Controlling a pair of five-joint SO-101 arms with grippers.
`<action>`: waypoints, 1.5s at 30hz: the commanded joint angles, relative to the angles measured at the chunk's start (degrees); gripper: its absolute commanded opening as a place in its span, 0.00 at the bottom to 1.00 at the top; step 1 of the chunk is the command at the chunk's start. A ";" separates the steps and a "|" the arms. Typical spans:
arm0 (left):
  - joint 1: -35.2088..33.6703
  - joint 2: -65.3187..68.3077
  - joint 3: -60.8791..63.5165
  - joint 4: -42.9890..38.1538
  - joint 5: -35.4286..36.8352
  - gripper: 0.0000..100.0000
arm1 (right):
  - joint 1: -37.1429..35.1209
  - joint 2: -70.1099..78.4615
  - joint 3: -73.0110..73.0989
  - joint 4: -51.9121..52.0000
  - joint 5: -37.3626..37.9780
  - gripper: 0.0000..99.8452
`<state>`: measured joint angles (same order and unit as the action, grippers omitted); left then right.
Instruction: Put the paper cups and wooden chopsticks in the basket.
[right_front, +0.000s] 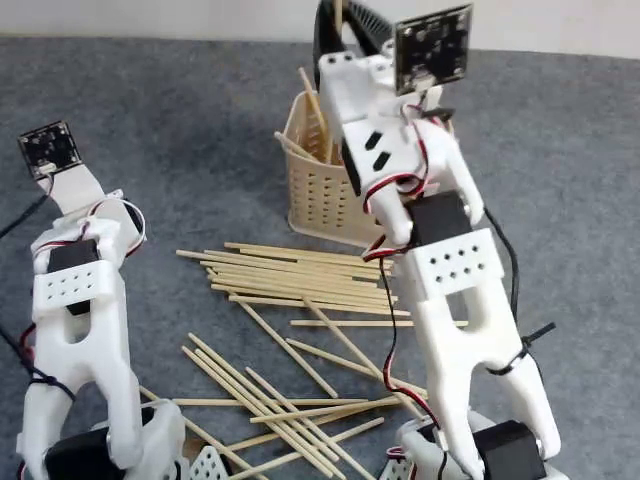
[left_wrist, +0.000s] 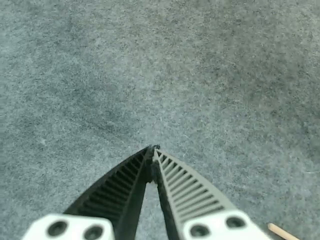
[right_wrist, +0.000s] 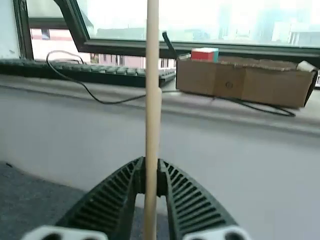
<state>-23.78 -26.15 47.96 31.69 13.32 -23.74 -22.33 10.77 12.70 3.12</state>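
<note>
My right gripper (right_wrist: 150, 167) is shut on two wooden chopsticks (right_wrist: 151, 75) that stand upright between its fingers. In the high view that gripper (right_front: 338, 22) hangs above the cream slotted basket (right_front: 320, 205), which holds a few chopsticks (right_front: 312, 100) leaning on its rim. Many loose chopsticks (right_front: 300, 280) lie scattered on the grey carpet in front of the basket. My left gripper (left_wrist: 151, 150) is shut on nothing and points down at bare carpet on the left side, with one chopstick end (left_wrist: 282, 232) close by.
The left arm (right_front: 75, 300) stands at the left and the right arm (right_front: 450, 290) rises at the right. A white wall (right_wrist: 240, 160), a sill with a cardboard box (right_wrist: 240, 82) and cables lie behind the basket.
</note>
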 joint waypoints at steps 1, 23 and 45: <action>-0.84 -1.63 -0.22 -0.97 0.44 0.01 | 0.75 -0.75 2.33 -3.82 -0.26 0.00; -0.84 -1.63 -0.22 -1.05 0.44 0.01 | -0.92 -7.43 13.41 -6.37 -0.26 0.12; -0.75 -1.63 -0.22 -1.05 0.44 0.01 | -8.31 -23.43 13.49 48.75 -0.70 0.12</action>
<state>-23.78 -26.15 47.96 31.69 13.32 -29.01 -43.60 24.84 55.08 3.03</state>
